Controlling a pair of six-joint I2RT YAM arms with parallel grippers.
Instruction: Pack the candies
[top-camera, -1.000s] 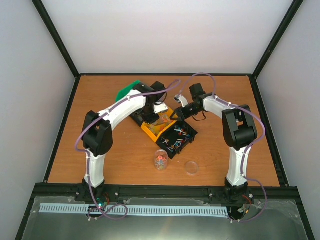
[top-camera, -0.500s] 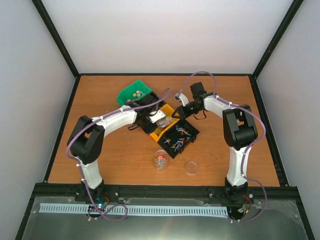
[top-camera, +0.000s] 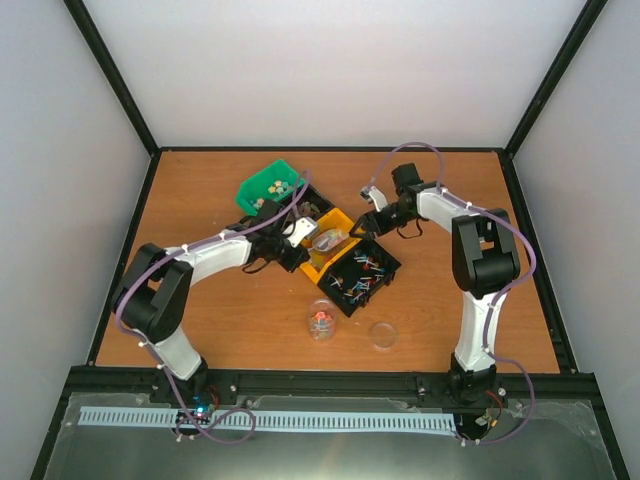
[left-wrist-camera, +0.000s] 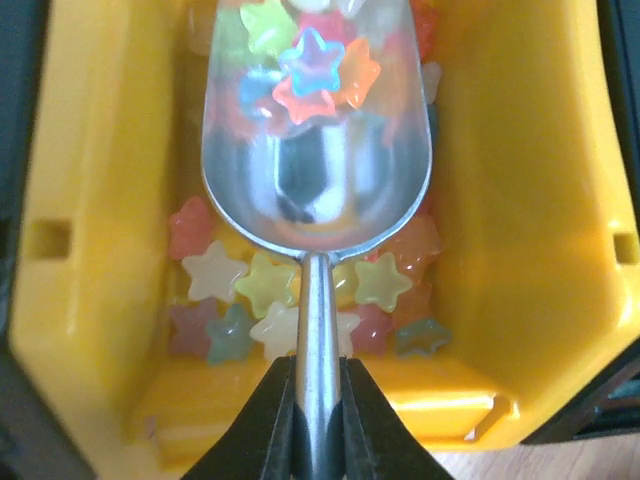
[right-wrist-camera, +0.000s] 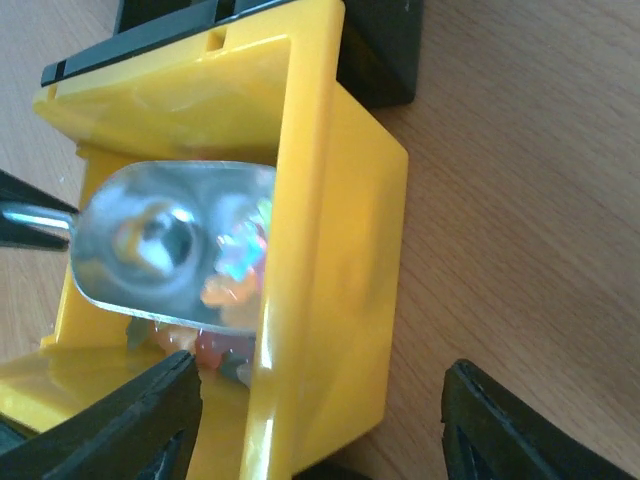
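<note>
Several star candies (left-wrist-camera: 310, 75) in scoop (left-wrist-camera: 316, 170), handle pointing back into left claw (left-wrist-camera: 318, 385)

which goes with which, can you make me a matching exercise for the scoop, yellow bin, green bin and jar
1 scoop
2 yellow bin
3 green bin
4 jar

a clear, in front of the bins
b clamped in the left gripper
c farthest left of the bins
d star sweets on its floor

Pairs: 1-b, 2-d, 3-c, 4-a
</note>
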